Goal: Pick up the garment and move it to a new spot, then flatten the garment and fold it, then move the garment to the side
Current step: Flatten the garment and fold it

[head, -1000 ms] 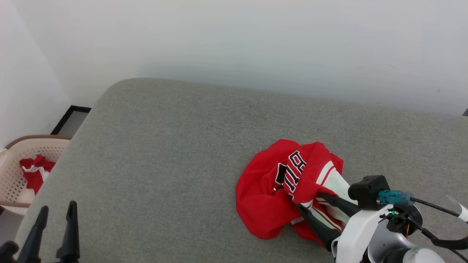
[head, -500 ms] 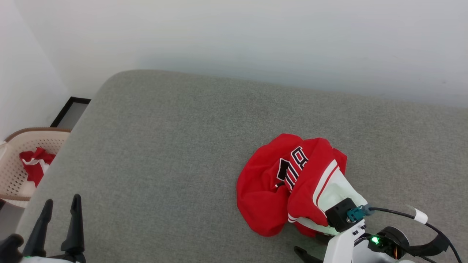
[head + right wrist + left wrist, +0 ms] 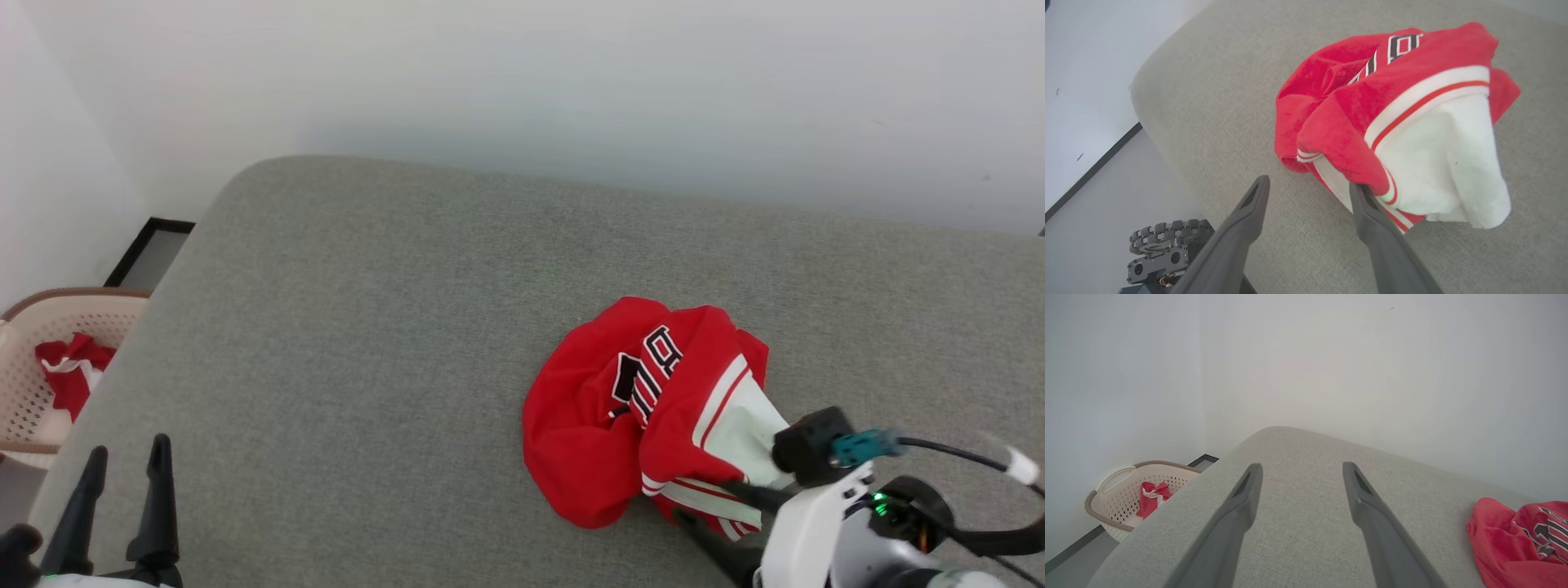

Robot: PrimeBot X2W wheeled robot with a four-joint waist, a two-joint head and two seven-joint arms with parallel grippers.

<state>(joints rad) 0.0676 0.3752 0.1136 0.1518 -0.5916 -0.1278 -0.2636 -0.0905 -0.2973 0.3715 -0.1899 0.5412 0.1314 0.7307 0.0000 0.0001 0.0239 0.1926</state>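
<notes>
Right gripper (image 3: 1308,183): jaws apart at the cushion's (image 3: 367,327) near edge, one finger at the hem of the garment (image 3: 580,433).
Garment: crumpled on the cushion's right half.
Risk: closing may pinch only trim — heap slips free.
Left gripper (image 3: 1300,467): spread, idle over the cushion's left corner.
Basket (image 3: 82,292): off the cushion's left edge — no obstruction.

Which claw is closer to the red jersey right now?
Right. The right claw is open at the near hem of the jersey, one finger at its striped trim. The left claw, also open, sits far off over the left end of the grey cushion.
</notes>
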